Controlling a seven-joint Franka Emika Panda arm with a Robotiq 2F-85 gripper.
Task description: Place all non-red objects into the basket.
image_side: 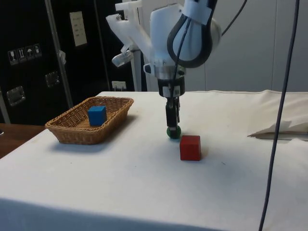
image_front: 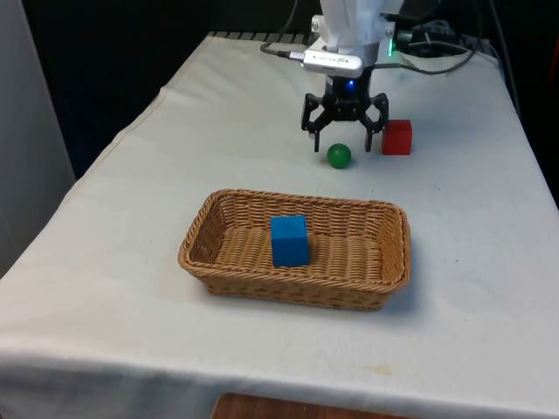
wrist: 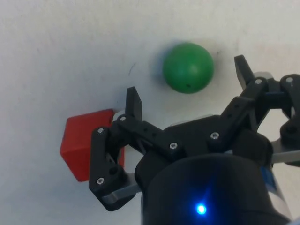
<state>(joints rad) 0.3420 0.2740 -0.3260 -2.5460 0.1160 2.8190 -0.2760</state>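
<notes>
Hovering pincer [image_front: 344, 140] spread wide, green ball [image_front: 339, 155] just ahead — untouched

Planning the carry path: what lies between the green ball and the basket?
Only bare white cloth lies between the green ball and the wicker basket, seen in the front view.

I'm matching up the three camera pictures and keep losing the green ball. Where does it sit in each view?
Front view: the green ball lies on the cloth just below the open gripper, left of the red cube.
Side view: the ball sits under the gripper, up and left of the cube.
Wrist view: the ball lies ahead of the fingertips.
Shared landmark: the red cube.
</notes>
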